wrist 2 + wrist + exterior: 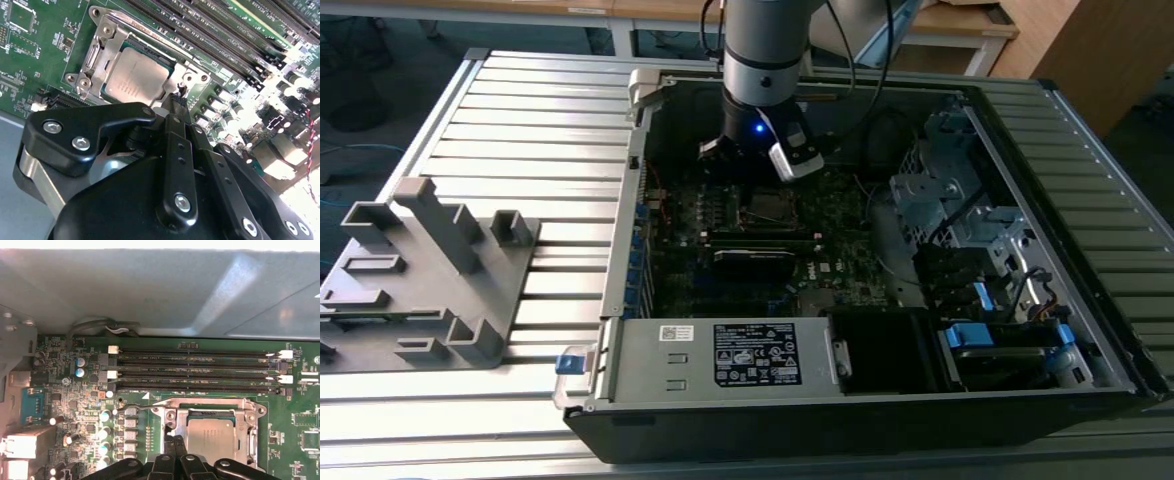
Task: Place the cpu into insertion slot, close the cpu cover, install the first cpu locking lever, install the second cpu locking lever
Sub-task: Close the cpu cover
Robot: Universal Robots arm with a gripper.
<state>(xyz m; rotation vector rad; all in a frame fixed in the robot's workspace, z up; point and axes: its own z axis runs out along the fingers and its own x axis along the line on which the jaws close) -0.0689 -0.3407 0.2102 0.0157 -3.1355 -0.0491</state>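
- Inside the open black computer case [854, 440] on the ribbed grey metal bench [534, 110], the robot arm's black gripper [175, 441] hangs over the green motherboard [65, 390].
- Its jaws are pressed together, with the tips just beside the small square silver-rimmed insertion slot [95, 62].
- The small flat grey metal cpu [134, 76] lies in that slot.
- The thin silver windowed cpu cover [205, 404] lies flat over it, framing its top.

Exterior view high, angled down, both wrist views near cpu [136, 75] [210, 440]
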